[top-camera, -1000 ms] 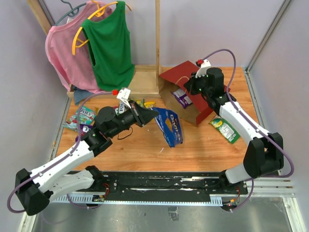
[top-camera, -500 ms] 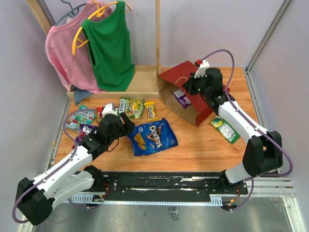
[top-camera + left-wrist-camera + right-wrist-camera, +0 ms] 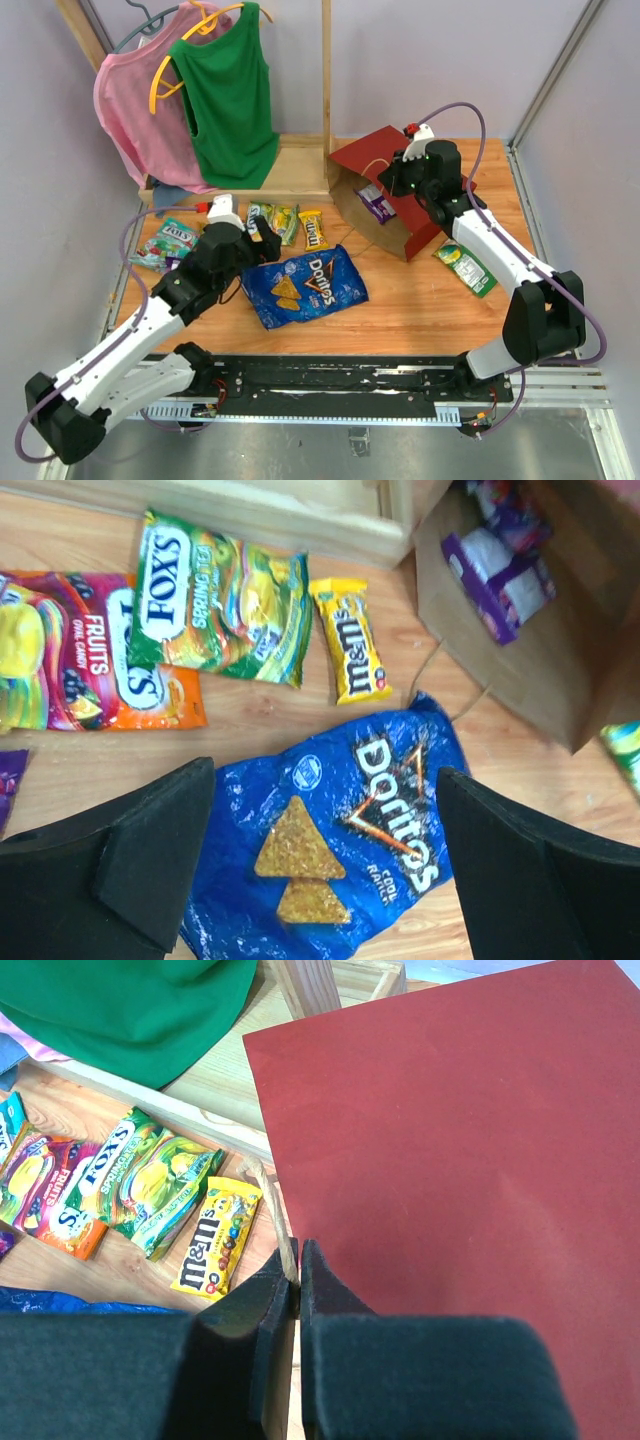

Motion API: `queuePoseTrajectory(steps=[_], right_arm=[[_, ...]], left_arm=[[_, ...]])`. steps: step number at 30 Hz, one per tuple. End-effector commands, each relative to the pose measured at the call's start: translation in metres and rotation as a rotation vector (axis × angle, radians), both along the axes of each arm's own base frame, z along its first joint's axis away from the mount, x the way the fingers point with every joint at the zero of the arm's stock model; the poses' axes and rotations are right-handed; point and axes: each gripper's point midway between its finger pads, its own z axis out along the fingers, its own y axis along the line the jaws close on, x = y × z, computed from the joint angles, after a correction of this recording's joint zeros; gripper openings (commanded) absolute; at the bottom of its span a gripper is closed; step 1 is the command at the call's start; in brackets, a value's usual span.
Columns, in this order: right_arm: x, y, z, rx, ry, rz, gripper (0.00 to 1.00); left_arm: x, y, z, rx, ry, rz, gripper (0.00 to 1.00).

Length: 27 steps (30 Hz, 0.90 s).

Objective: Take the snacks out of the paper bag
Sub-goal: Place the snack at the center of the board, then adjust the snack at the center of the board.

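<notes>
The blue Doritos bag [image 3: 303, 287] [image 3: 340, 850] lies flat on the table. My left gripper [image 3: 262, 243] [image 3: 322, 815] hangs high above its left end, open and holding nothing. The red paper bag [image 3: 362, 157] [image 3: 470, 1130] lies on its side with its mouth to the left, and a purple packet [image 3: 377, 203] [image 3: 495, 570] shows inside. My right gripper [image 3: 396, 176] [image 3: 298, 1260] is shut on the bag's twisted handle at the upper rim. On the table lie a yellow m&m's pack [image 3: 314, 229] [image 3: 352, 652], a green Fox's pack [image 3: 272, 222] [image 3: 220, 595] and an orange fruit-candy pack [image 3: 80, 650].
A wooden rack [image 3: 295, 170] at the back carries a green top [image 3: 232, 95] and a pink top [image 3: 140, 110] on hangers. Another green packet [image 3: 465, 267] lies right of the paper bag. More packets [image 3: 170, 240] sit by the table's left edge.
My left gripper has opened and let go of the Doritos bag, which dropped flat onto the table. The left arm pulled back to the left. The right arm has not moved.
</notes>
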Motion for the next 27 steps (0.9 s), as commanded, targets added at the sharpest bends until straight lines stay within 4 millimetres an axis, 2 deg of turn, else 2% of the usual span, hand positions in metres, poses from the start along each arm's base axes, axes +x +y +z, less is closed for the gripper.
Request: queuePoseTrajectory(steps=[1,3,6,8,11,13,16,18,19,22,27], right_arm=[[0.002,0.007,0.007,0.008,-0.023,0.014,0.04],[0.004,0.008,0.004,0.009,-0.016,0.014,0.04],[0.006,0.011,-0.001,0.013,-0.006,0.021,0.04],[0.008,0.012,-0.003,0.012,0.000,0.023,0.04],[0.008,0.011,-0.005,0.007,0.003,0.020,0.04],[0.009,0.010,-0.006,0.000,0.003,0.016,0.04],[0.009,0.010,-0.009,-0.002,0.008,0.015,0.04],[0.010,0.010,-0.009,-0.005,0.008,0.017,0.04],[0.009,0.010,-0.009,-0.008,0.009,0.015,0.04],[0.009,0.008,-0.010,-0.014,0.007,0.010,0.04],[0.009,0.009,-0.009,-0.007,0.007,0.015,0.04]], left_arm=[[-0.004,-0.018,-0.002,0.121,-0.001,-0.026,0.95],[-0.006,-0.034,0.004,0.134,-0.033,-0.062,0.95],[-0.010,-0.081,0.001,0.054,-0.063,-0.248,0.96],[-0.017,-0.117,-0.010,-0.027,-0.043,-0.377,0.96],[-0.028,-0.161,-0.034,-0.066,0.002,-0.483,0.94],[-0.035,-0.184,-0.047,-0.059,0.023,-0.528,0.90],[-0.043,-0.207,-0.061,-0.113,0.052,-0.590,0.79],[-0.048,-0.212,-0.072,-0.149,0.070,-0.605,0.74],[-0.048,-0.207,-0.085,-0.145,0.086,-0.585,0.74],[-0.043,-0.183,-0.114,-0.162,0.123,-0.508,0.77],[-0.051,-0.147,-0.159,-0.290,0.264,-0.448,0.77]])
